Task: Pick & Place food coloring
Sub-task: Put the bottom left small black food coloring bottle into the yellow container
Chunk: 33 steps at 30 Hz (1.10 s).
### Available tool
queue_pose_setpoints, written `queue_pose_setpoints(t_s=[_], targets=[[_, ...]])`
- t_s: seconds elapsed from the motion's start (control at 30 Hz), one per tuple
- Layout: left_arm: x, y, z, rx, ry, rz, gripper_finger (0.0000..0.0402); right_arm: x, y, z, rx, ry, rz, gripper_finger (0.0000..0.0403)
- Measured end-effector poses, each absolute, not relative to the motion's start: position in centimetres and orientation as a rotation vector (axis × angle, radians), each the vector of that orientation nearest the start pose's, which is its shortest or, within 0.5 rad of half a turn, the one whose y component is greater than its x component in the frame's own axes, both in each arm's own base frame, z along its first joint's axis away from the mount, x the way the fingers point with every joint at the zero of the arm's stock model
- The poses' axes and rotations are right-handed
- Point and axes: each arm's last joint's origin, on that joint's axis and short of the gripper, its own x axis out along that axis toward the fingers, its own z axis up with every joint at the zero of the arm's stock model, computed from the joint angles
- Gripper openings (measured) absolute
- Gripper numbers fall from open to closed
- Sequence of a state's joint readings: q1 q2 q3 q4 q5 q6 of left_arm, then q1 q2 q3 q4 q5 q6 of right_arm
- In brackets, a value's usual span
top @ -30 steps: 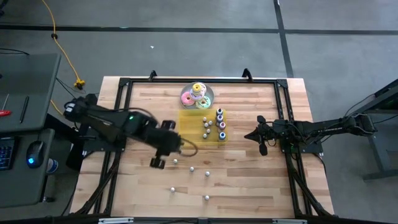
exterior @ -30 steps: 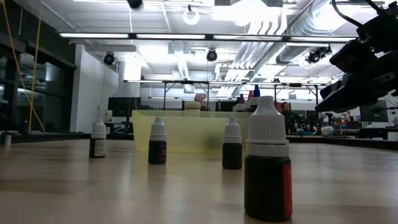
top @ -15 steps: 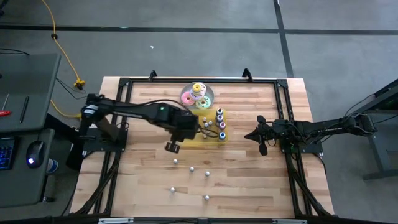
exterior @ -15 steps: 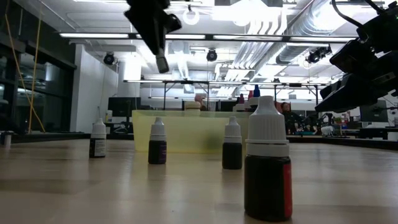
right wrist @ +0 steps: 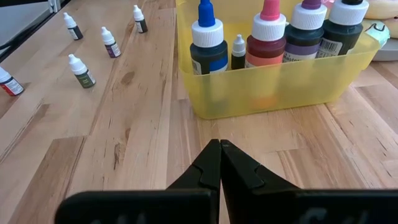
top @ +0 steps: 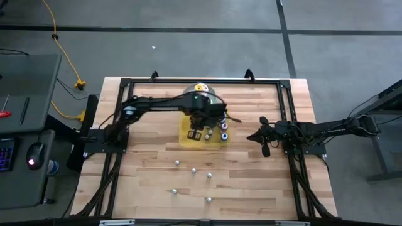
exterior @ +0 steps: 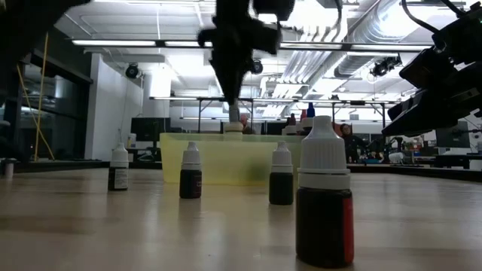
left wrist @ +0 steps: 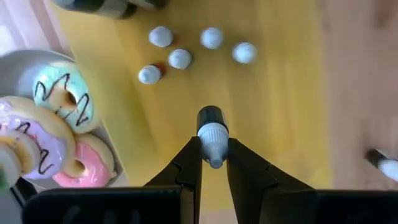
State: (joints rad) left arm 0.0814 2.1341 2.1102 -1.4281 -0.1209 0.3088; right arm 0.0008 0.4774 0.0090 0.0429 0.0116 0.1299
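Observation:
My left gripper [top: 198, 135] points down above the yellow tray [top: 187, 142], shut on a tiny food coloring bottle [left wrist: 212, 127] with a dark body and a white cap. Several white-capped small bottles [left wrist: 180, 58] stand on the tray floor beyond it, and larger bottles [right wrist: 268, 37] stand along the tray's right side. Several more small bottles [top: 194, 169] stand upright on the wood nearer the front edge. My right gripper [right wrist: 220, 146] rests shut and low at the table's right, pointing at the tray. My left gripper pinches the bottle's white cap [left wrist: 214, 135] between its two fingers [left wrist: 189, 158], one on either side. The fingers come from above, pointing down. The bottle hangs upright below them, cap up, clear of the tray floor [left wrist: 280, 93].
A plate of pastel ring toys [left wrist: 62, 106] sits right behind the tray at the far edge. In the low view four small bottles [exterior: 190, 172] stand in front of the tray. Bare wood lies to the left and at the front.
My left gripper has swung from the near-left part of the table toward the far right, carrying the small bottle, and now stands over the yellow tray, lower than before and pointing straight down. It has stayed shut on the bottle.

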Motion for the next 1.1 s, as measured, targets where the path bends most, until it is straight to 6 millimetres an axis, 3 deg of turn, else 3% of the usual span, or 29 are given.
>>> queue_pose_setpoints(t_s=[0.27, 0.63, 1.1], targets=[[44.0, 6.5, 24.4, 0.224, 1.534, -0.018, 0.0050, 11.9, 0.0, 12.8, 0.125, 0.423, -0.039, 0.0000], [45.2, 6.7, 21.4, 0.122, 1.556, -0.013, 0.0050, 12.0, 0.0, 12.8, 0.125, 0.419, -0.038, 0.0000], [45.7, 6.7, 21.2, 0.098, 1.514, -0.029, 0.0050, 12.0, 0.0, 12.8, 0.125, 0.419, -0.038, 0.0000]])
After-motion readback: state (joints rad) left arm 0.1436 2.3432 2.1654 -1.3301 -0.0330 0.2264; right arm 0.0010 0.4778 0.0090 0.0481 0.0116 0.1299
